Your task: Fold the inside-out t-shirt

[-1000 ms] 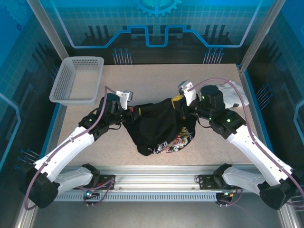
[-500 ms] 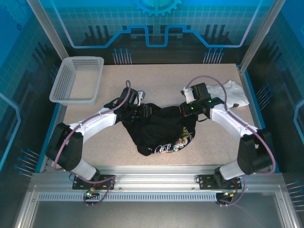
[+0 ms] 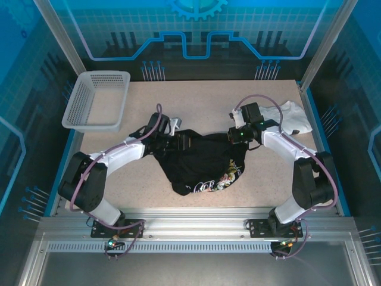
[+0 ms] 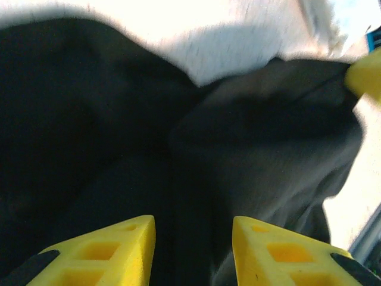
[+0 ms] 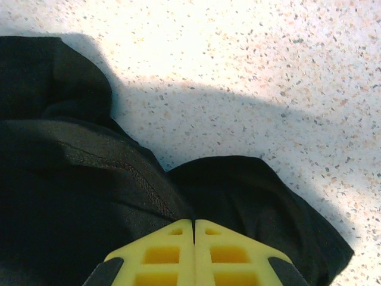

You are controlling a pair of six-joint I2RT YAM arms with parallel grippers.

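Black t-shirt [image 3: 202, 159] sits bunched up mid-table [image 3: 196, 98], centre of the top view, with the floral print peeking out at its lower edge. The left gripper [image 4: 191, 238] has its yellow fingers apart, with dark cloth showing through the gap and nothing pinched. The right gripper [image 5: 194, 229] is squeezed together right on the shirt's upper right edge. A white garment [image 3: 293, 118] lies far right, mesh basket [image 3: 95, 101] upper left.

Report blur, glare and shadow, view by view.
Left wrist: soft and smeared, the black t-shirt nearly featureless, the table blown out white. Right wrist: sharp, table overexposed at top, a shadow beside the shirt. Top external: evenly lit, crisp.
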